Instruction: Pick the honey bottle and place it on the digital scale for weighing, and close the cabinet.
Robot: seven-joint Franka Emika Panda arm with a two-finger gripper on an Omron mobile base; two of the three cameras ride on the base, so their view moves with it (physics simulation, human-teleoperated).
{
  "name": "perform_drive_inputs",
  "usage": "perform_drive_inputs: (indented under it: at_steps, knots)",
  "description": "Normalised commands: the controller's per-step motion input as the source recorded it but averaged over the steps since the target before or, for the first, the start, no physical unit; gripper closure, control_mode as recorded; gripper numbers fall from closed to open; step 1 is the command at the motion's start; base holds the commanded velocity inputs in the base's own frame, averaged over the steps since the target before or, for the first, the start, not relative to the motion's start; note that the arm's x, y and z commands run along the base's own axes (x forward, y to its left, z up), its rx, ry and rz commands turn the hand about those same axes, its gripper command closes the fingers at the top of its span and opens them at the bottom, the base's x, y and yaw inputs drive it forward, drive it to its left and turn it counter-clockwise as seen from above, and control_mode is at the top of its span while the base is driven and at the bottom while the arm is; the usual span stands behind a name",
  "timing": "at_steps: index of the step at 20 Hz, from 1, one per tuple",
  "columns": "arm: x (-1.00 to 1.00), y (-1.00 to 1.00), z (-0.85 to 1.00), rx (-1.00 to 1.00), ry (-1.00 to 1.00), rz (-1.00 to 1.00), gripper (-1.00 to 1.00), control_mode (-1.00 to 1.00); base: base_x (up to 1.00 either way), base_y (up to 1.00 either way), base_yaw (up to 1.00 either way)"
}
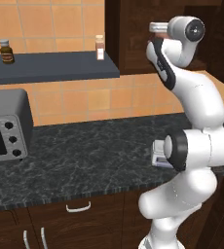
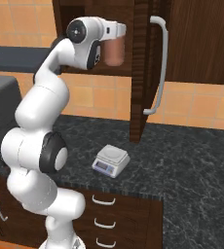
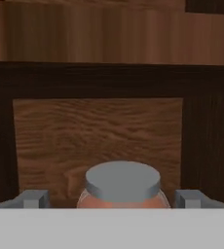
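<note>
The honey bottle, a reddish-brown jar with a grey lid, stands inside the open dark wood cabinet. My gripper is open and reaches into the cabinet at lid height, one fingertip on each side of the jar's top, apart from it. From the right base view the gripper sits just above the jar. The cabinet door swings out over the counter, its silver bar handle facing right. The light grey digital scale rests on the counter below; in the left base view my arm partly hides the scale.
A grey toaster oven stands at the counter's left. A dark wall shelf carries a small brown bottle and a pale bottle. Drawers with curved handles run under the black counter.
</note>
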Motion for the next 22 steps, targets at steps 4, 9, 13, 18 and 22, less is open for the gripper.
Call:
perform_drive_inputs:
  at_steps: [4,9,13,18,22]
  knots:
    - [0.32,-0.04,0.00,-0.03,0.04,0.00,-1.00,-1.00,0.00,0.00,0.00]
    - [0.31,0.00,0.00,-0.05,0.08,0.00,-1.00,-1.00,0.00,0.00,0.00]
    - [0.29,0.00,-0.05,-0.07,0.13,0.00,-1.00,-1.00,0.00,0.00,0.00]
    - [0.12,-0.01,-0.21,-0.10,0.15,0.00,-1.00,-1.00,0.00,0.00,0.00]
    - [0.19,0.00,-0.08,-0.06,0.08,0.00,-1.00,-1.00,0.00,0.00,0.00]
